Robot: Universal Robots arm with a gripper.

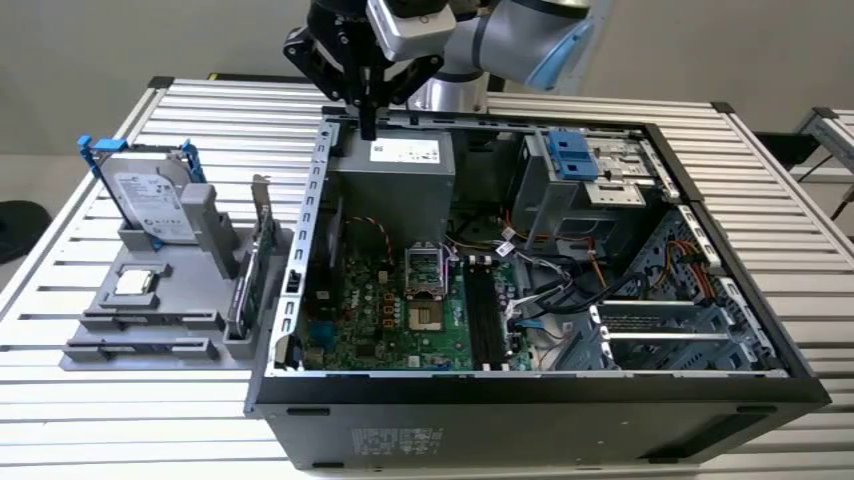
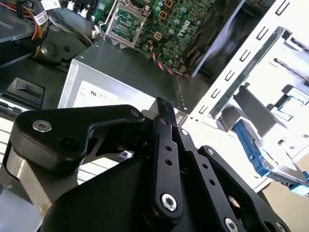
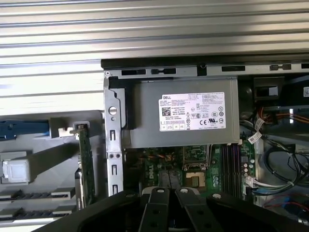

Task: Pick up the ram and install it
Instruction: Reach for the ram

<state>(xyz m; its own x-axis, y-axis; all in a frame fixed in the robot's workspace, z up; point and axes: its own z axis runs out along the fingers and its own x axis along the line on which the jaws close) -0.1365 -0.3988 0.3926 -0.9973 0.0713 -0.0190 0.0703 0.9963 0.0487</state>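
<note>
- Ram (image 1: 242, 300): stood on edge in gray holder (image 1: 147, 345), outside the PC case (image 1: 534, 385), just beside its side wall on the exterior view's left. Not yet picked up.
- Long axis approx. square to that wall, one end toward it, other end away. Easy to separate from taller green card w/ metal bracket (image 1: 267, 240) standing crosswise to it.
- Further out on same holder: hard drive (image 1: 144, 200) w/ blue rails, upright at far end.
- Gripper (image 1: 367, 125): up over case's rear corner, above power supply (image 1: 394, 165), pointing straight down. Fingers pressed together, nothing pinched.
- Key relation: lies to the exterior view's left of gripper, nearer the cam and well below, w/ case wall between.
- Memory slots (image 1: 486, 320) on the board look bare, well apart from ram, inside the case.
</note>
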